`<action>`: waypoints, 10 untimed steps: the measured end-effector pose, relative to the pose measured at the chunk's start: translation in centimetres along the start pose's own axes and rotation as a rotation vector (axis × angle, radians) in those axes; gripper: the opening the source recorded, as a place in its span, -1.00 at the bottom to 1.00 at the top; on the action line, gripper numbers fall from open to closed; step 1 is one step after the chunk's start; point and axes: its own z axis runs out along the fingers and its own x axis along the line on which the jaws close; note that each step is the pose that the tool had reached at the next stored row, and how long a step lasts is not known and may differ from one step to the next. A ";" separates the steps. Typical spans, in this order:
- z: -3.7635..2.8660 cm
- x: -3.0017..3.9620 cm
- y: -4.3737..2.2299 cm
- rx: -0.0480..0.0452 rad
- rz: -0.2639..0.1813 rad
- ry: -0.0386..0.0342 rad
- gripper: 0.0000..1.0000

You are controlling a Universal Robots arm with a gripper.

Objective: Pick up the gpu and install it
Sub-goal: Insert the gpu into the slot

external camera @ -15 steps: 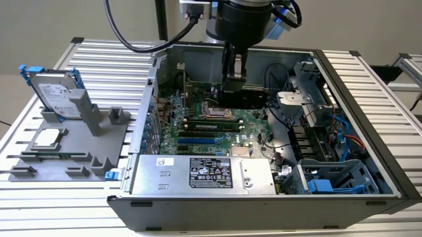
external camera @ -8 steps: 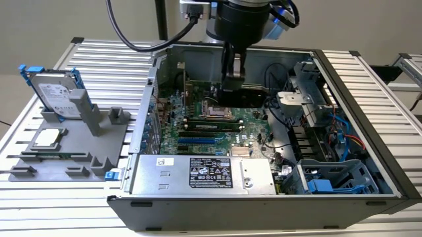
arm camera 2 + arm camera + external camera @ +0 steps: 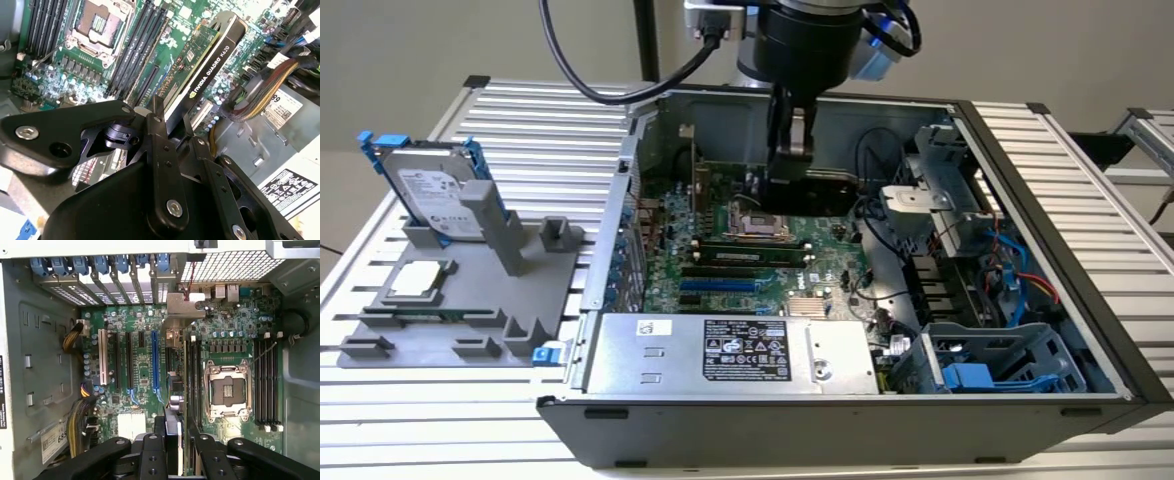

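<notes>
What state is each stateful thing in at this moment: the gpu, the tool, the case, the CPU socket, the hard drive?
gpu: held edge-on above the motherboard, not seated in a slot.
tool: shut on the gpu, inside the case.
computer case: lying on its side, panel off.
CPU socket: empty.
hard drive: upright in the grey holder, outside the case.

Matt black metal tool [image 3: 172, 131], its linkage arms dotted with bright steel screws, grips the thin flat gpu [image 3: 202, 62], whose black plastic cooler has a satin sheen beside a glossy green circuit board. Beneath the tool lies the glossy green motherboard [image 3: 145, 365] in a dull grey sheet-metal computer case [image 3: 1041, 200], on a ribbed, brushed aluminium desk [image 3: 520, 110].
</notes>
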 end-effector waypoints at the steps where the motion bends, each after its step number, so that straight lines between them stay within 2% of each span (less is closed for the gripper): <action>1: 0.05 0.00 0.00 -0.0001 0.000 0.0001 -1.00; 10: 0.52 0.01 -0.01 0.0000 0.000 0.0010 -1.00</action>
